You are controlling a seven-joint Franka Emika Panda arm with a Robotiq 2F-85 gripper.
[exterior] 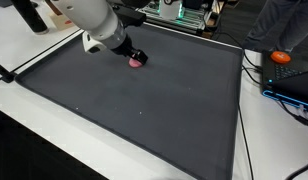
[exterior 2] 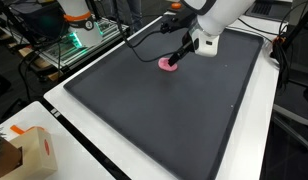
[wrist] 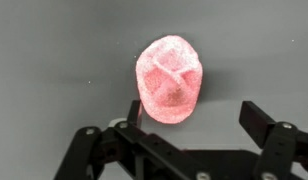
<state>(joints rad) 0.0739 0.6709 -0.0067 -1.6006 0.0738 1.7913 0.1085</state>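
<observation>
Near one mat edge: pink lump [exterior: 137,62] [exterior 2: 169,66] lies on the mat [exterior: 144,125], apart from everything else.
Gripper: gripper [exterior 2: 178,60] hangs just over the lump.
Fingers: fingers [wrist: 260,120] spread wide, holding nothing.
Lump vs fingers: in the wrist view it sits ahead of the tips, off-centre, close by one finger and clear of the other.
Long axis: seemingly crosswise to the closing line.
Room: open mat on most sides; mat edge near behind.
</observation>
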